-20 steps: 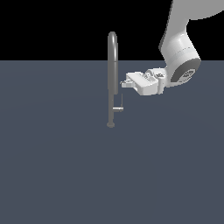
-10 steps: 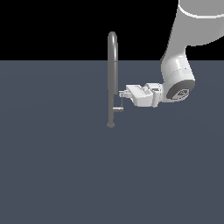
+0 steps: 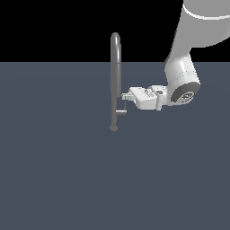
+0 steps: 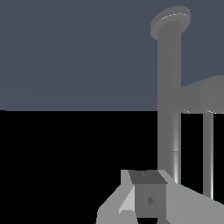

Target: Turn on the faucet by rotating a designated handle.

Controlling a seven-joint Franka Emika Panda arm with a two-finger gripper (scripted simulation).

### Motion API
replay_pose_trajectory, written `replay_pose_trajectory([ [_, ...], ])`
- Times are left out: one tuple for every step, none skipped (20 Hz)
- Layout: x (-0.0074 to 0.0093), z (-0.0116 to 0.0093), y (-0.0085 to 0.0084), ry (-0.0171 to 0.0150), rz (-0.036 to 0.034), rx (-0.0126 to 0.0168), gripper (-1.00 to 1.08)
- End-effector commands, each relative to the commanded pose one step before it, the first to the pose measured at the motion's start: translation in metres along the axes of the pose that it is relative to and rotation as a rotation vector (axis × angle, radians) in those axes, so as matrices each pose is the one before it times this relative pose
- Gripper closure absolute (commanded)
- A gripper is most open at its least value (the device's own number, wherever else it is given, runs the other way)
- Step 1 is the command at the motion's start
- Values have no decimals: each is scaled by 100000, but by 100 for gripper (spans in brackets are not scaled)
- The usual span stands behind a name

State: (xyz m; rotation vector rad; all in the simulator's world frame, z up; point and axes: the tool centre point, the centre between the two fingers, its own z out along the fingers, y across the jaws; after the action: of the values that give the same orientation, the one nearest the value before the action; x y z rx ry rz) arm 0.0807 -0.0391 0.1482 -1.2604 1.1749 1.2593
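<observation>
The faucet (image 3: 115, 81) is a tall grey pipe with an arched top, standing on a small round base on the dark floor. The handle (image 3: 121, 109) is a small L-shaped lever low on the pipe, on the exterior view's right, with a slim upright bar. My gripper (image 3: 126, 95) points sideways at the pipe, its tip at the top of that bar, seemingly touching it. The fingers look closed together and hold nothing. In the wrist view the pipe (image 4: 169, 87), the handle's stub (image 4: 203, 94) and my fingers (image 4: 148, 197) show close together.
The flat dark grey floor (image 3: 54, 170) spreads all around the faucet. My white arm (image 3: 182, 76) comes down from the exterior view's upper right.
My gripper has come down along the pipe, from above the handle to the level of the bar's top. The faucet pipe has not moved.
</observation>
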Motion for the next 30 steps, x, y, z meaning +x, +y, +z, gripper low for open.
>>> replay_pose_trajectory([
  [-78, 14, 205, 14, -8, -22, 108],
  [-74, 0, 208, 0, 0, 0, 108],
  [-74, 0, 210, 0, 0, 0, 108],
  [-75, 0, 213, 0, 0, 0, 108],
  [-76, 0, 216, 0, 0, 0, 108],
  [-77, -1, 218, 0, 0, 0, 108],
  [-78, -1, 221, 0, 0, 0, 108],
  [-79, -1, 223, 0, 0, 0, 108],
  [-80, -1, 226, 0, 0, 0, 108],
  [-81, -1, 229, 0, 0, 0, 108],
  [-82, -2, 231, 0, 0, 0, 108],
  [-83, -2, 234, 0, 0, 0, 108],
  [-84, -3, 236, 0, 0, 0, 108],
  [0, 0, 0, 0, 0, 0, 108],
  [223, -8, -327, 180, -5, 339, 108],
  [12, -12, 272, 0, 0, 0, 108],
  [12, -12, 275, 0, 0, 0, 108],
  [15, 18, 273, -37, 0, -58, 108],
  [12, -12, 281, 0, 0, 0, 108],
  [16, 17, 279, -36, 0, -59, 108],
  [13, -12, 287, 0, 0, 0, 108],
  [13, -13, 290, 0, 0, 0, 108],
  [16, 17, 288, -35, 0, -60, 108],
  [13, -13, 296, 0, 0, 0, 108],
  [17, 17, 294, -34, 1, -60, 108],
  [14, -14, 302, 0, 0, 0, 108],
  [18, 16, 300, -31, 2, -62, 108],
  [0, 0, 0, 0, 0, 0, 108],
  [-367, 16, -697, 435, -1101, 374, 108],
  [215, -4, 367, -37, 85, -32, 108],
])
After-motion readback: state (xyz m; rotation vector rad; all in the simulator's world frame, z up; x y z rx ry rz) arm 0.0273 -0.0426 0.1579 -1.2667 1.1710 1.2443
